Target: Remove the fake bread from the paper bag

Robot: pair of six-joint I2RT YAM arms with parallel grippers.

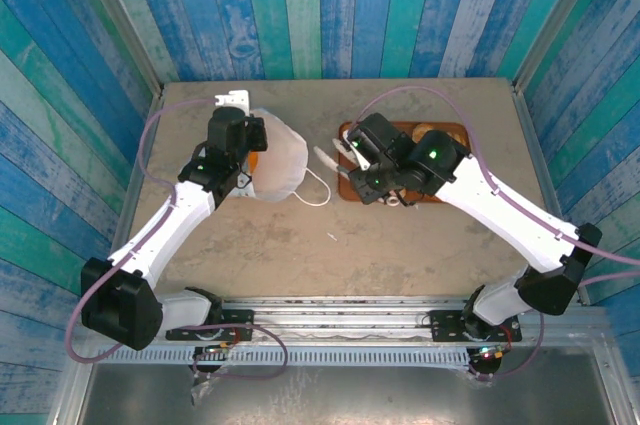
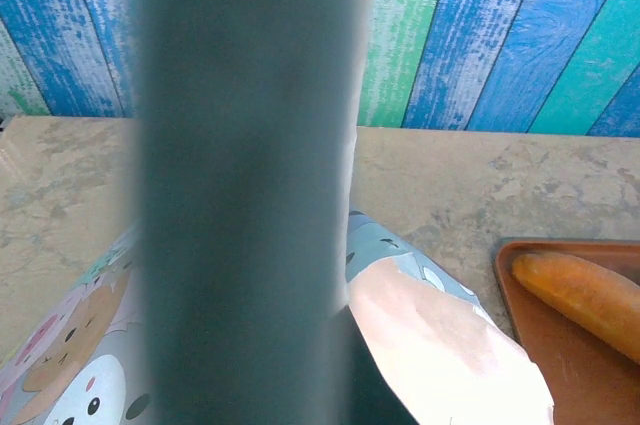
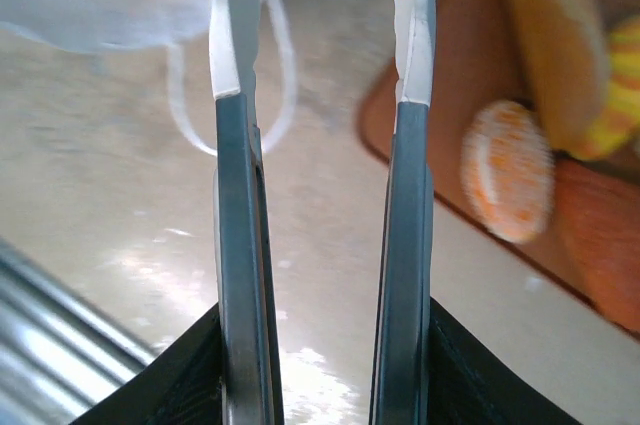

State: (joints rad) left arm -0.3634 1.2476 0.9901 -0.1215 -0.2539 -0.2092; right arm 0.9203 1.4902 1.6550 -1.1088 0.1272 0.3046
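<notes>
The white paper bag (image 1: 283,163) lies on its side at the table's left middle, its cord handle (image 1: 318,188) trailing right. My left gripper (image 1: 247,141) is at the bag's left end, apparently shut on its edge; an orange patch (image 1: 256,161) shows there. In the left wrist view one blurred dark finger (image 2: 250,195) covers the middle, with the bag's printed wall (image 2: 430,335) beside it. My right gripper (image 1: 335,152) hangs open and holds nothing between bag and tray. Fake bread lies on the tray: a baguette (image 3: 555,45), a round bun (image 3: 507,170).
The brown tray (image 1: 347,190) sits right of centre under my right arm, holding several loaves, including a yellow ridged one (image 3: 622,95). The same tray's edge (image 2: 515,295) and a baguette (image 2: 585,290) lie to the bag's right. Bare table (image 1: 330,245) lies in front.
</notes>
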